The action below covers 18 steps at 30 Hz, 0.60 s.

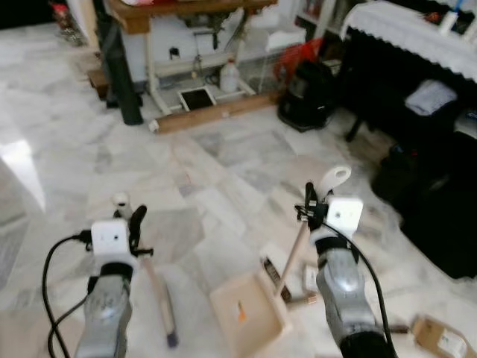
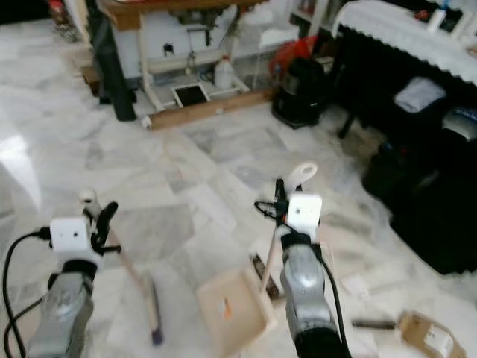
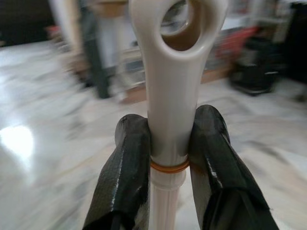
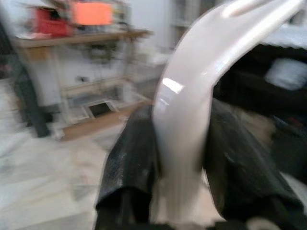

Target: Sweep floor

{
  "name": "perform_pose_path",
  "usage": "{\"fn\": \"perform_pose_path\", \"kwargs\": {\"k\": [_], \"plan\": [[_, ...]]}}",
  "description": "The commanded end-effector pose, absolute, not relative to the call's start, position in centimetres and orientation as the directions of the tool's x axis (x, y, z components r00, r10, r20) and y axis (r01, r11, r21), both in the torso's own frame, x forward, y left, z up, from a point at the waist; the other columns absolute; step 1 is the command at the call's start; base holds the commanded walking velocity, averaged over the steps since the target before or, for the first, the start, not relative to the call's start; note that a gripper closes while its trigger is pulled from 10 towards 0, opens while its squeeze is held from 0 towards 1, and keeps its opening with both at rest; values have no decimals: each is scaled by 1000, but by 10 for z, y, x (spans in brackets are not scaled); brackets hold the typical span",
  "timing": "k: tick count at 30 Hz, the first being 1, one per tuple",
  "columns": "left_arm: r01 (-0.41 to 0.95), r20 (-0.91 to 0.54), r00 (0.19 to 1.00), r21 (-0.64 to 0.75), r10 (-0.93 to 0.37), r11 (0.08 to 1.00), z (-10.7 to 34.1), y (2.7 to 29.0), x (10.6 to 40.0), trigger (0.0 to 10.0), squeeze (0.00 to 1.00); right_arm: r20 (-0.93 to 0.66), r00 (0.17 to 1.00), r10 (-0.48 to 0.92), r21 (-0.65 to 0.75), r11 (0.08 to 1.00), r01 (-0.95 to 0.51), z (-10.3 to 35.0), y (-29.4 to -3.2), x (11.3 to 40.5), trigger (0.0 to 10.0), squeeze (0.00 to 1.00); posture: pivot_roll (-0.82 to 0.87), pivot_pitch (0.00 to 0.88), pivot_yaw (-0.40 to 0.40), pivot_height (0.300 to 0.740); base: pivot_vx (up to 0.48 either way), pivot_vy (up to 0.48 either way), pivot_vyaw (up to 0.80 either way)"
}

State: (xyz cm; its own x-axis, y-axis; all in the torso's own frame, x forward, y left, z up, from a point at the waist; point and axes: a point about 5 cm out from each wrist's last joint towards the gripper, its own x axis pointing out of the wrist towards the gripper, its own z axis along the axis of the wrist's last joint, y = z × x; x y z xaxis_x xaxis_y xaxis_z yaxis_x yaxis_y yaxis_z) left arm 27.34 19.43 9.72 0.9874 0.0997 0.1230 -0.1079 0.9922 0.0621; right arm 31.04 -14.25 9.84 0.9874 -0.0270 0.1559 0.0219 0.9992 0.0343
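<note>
Wooden table (image 1: 179, 7), white jug (image 1: 229, 77), black vacuum (image 1: 307, 93), cardboard box (image 1: 440, 337).

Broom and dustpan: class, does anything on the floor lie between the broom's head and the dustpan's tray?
Nothing visible does: bare marble floor separates the broom's head, held by the left gripper, from the dustpan, held by the right gripper.

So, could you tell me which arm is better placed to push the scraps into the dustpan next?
The left. Its gripper is shut on the broom handle, with the broom head on the marble floor beside the dustpan. The right gripper is shut on the dustpan handle, so it probably just steadies the pan.
</note>
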Motion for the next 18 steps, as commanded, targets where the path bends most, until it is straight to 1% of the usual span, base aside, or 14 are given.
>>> {"fn": "perform_pose_path", "kwargs": {"k": [1,7,12,18], "plan": [[-107,152,984,77,94,991,103,196,273,10000,0,195,980,-33,29,999,28,107,-144,312,10000,0,93,72,-39,740,0,0,-781],[-107,152,984,69,95,992,104,196,273,10000,0,196,980,-40,25,999,36,107,-145,313,10000,0,92,75,-38,740,0,0,-783],[-109,152,984,69,97,992,104,196,274,10000,0,196,980,-42,26,999,38,107,-146,313,10000,0,93,76,-38,740,0,370,-781],[-109,157,983,73,96,991,105,196,274,10000,0,197,980,-42,22,999,39,107,-146,313,10000,0,92,79,-39,740,0,0,-781]]}}
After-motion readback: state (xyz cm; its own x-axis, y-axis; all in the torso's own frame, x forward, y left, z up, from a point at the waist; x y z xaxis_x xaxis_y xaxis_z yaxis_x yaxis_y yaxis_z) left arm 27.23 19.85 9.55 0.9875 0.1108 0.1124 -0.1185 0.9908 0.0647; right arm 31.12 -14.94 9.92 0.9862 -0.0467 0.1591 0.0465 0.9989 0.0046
